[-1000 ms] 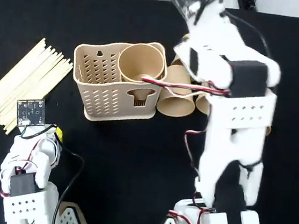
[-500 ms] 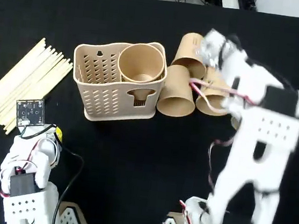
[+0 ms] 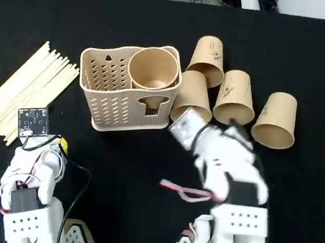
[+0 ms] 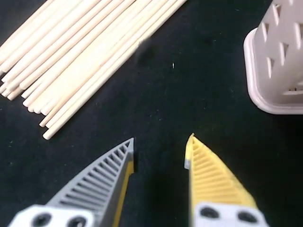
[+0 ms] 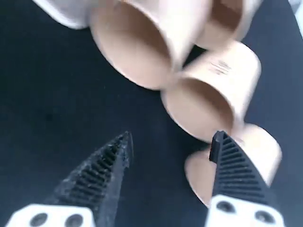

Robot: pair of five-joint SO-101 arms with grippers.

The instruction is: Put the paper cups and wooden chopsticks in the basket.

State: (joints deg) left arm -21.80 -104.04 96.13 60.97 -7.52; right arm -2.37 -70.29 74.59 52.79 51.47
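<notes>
Paper cups (image 5: 213,90) lie on their sides just ahead of my right gripper (image 5: 172,137), jaws apart and empty

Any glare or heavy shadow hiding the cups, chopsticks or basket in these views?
High view: even light, no glare on the basket, cups or chopsticks. Left wrist view: chopsticks evenly lit beyond the left gripper. Right wrist view: cups shaded inside their mouths, rims readable beyond the right gripper.

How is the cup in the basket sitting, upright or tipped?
Upright: the paper cup stands in the basket, its open mouth facing up.
</notes>
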